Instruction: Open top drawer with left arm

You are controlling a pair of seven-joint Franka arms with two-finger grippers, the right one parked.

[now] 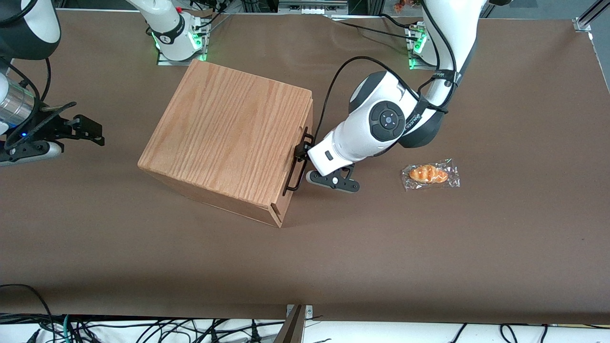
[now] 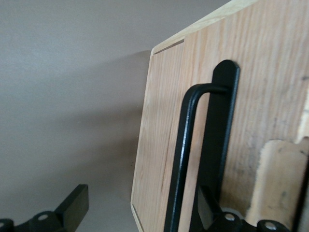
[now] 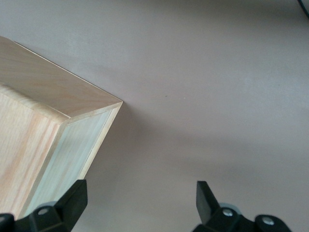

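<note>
The oak-grain cabinet [image 1: 228,138] stands mid-table with its front turned toward the working arm's end. Its top drawer [image 1: 291,202] shows as a light-wood front [image 2: 164,121], close against the box, with a thin black wire bar handle [image 1: 292,178] [image 2: 186,145]. The white left arm [image 1: 376,126] reaches down in front of the drawer. Its black gripper [image 1: 301,153] [image 2: 140,200] is open at the handle. The bar runs between the two fingers, close to one finger [image 2: 207,208], while the other finger [image 2: 72,205] hangs over bare table beside the drawer front.
A wrapped croissant [image 1: 430,175] lies on the brown table cover [image 1: 381,257], toward the working arm's end, beside the left arm's wrist. The arm's black cable [image 1: 333,90] loops above the cabinet's front corner.
</note>
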